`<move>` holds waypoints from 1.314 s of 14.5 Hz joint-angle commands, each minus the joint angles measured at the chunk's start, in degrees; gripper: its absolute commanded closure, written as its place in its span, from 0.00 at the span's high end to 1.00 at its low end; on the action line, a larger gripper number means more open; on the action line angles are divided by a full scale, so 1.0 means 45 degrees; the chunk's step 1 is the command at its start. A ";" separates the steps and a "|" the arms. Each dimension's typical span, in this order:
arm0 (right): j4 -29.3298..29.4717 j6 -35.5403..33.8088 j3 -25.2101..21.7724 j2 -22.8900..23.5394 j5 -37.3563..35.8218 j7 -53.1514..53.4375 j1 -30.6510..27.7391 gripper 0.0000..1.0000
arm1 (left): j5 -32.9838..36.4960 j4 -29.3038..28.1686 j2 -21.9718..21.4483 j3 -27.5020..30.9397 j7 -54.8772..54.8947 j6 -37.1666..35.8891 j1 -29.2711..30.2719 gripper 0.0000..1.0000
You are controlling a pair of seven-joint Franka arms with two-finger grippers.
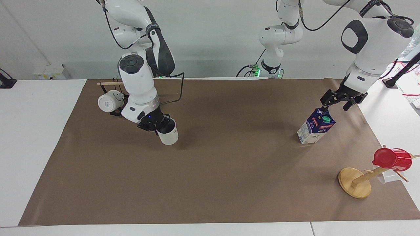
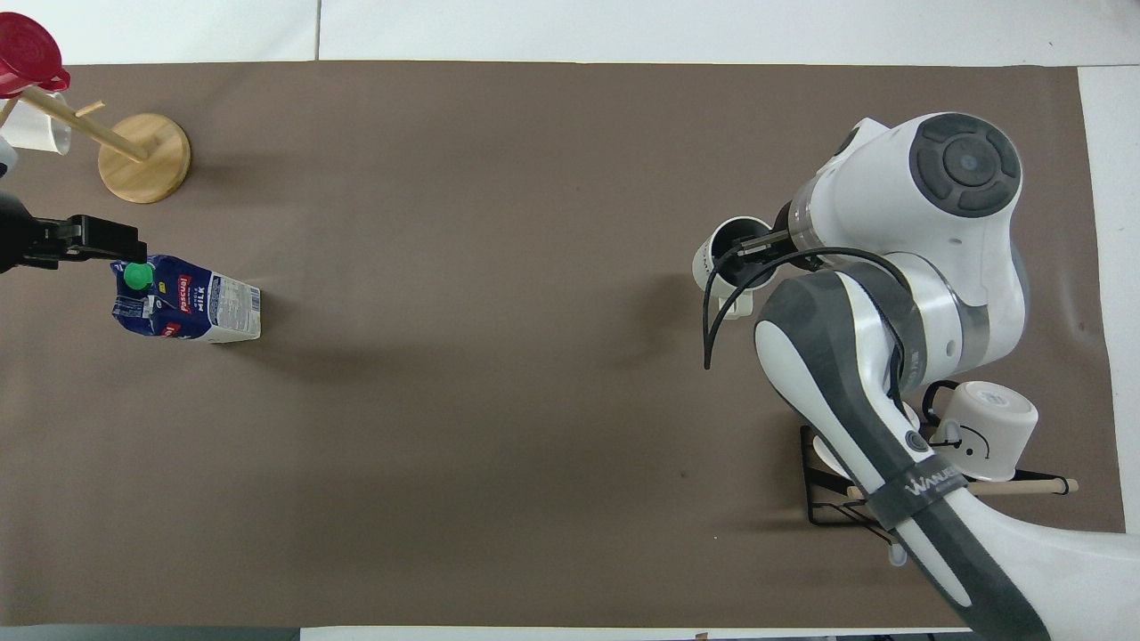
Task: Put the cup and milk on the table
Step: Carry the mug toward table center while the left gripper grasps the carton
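Cup (image 1: 167, 134): pinched by its rim in right gripper (image 1: 157, 125), airborne over table (image 1: 210, 183). Milk (image 1: 315, 126): upright; left gripper (image 1: 338, 101) spread wide above it.

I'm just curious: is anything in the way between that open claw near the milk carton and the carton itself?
Nothing visible. The left gripper, open, hangs just over the milk, close above its green cap, with only air between them.

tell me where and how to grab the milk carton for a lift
Grip the milk from above, fingers on two opposite flat walls of its dark blue upper body below the sloped gable. It stands upright on the table with the green cap on one slope, and the open left gripper already hangs over it.
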 commanded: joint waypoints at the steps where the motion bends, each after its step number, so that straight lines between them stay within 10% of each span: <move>1: -0.0099 0.0302 -0.0012 -0.0106 -0.0463 0.0879 0.0600 0.00 | -0.0168 -0.0811 -0.0082 0.0011 0.0299 0.0713 0.0107 1.00; 8: -0.0197 0.1062 -0.0012 0.0400 -0.1050 0.3302 0.2066 0.00 | -0.0168 -0.2219 -0.0002 0.0011 0.0300 0.1964 0.0302 0.99; 10: -0.0410 0.1278 -0.0012 0.0363 -0.1050 0.3421 0.2107 0.00 | -0.0168 -0.2160 -0.0002 0.0011 0.0280 0.1905 0.0322 0.82; 13: -0.0937 0.1803 0.0007 0.0246 -0.1050 0.3421 0.2107 0.00 | -0.0187 -0.2043 -0.0022 0.0011 0.0241 0.1943 0.0361 0.00; 19: -0.1155 0.2137 0.0008 0.0497 -0.1069 0.3480 0.2671 0.00 | -0.0168 -0.0115 -0.0003 -0.0086 0.0085 0.0290 0.0108 0.00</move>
